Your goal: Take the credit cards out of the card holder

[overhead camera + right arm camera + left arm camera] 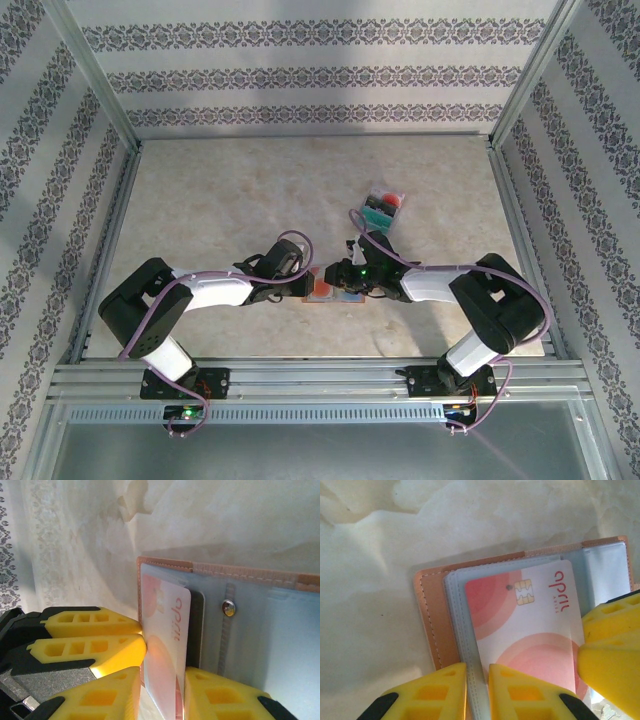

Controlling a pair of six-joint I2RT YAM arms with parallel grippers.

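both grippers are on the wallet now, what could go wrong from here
1. The right gripper is still open around only the edge of the pink card, so it could slip off during the pull.
2. The left gripper holds just the edge of the card holder, so the holder might drag along with the card.
3. The grippers sit nearly touching and could bump.
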